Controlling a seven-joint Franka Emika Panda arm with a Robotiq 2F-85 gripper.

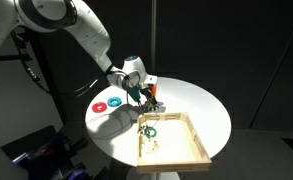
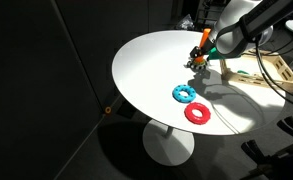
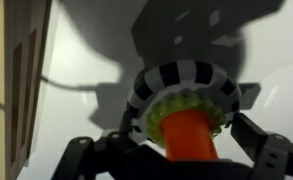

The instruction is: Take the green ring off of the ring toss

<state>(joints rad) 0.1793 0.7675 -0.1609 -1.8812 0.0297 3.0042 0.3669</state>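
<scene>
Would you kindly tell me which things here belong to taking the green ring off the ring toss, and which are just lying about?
For the job: green ring around the peg; ring toss, an orange peg on a round black-and-white base; open gripper.
Lying about: blue ring; red ring; shallow rectangular wooden tray; round white table.

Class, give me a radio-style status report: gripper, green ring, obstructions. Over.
Gripper open, straddling orange peg. Green ring on peg, against striped base. Nothing blocking seen.
</scene>
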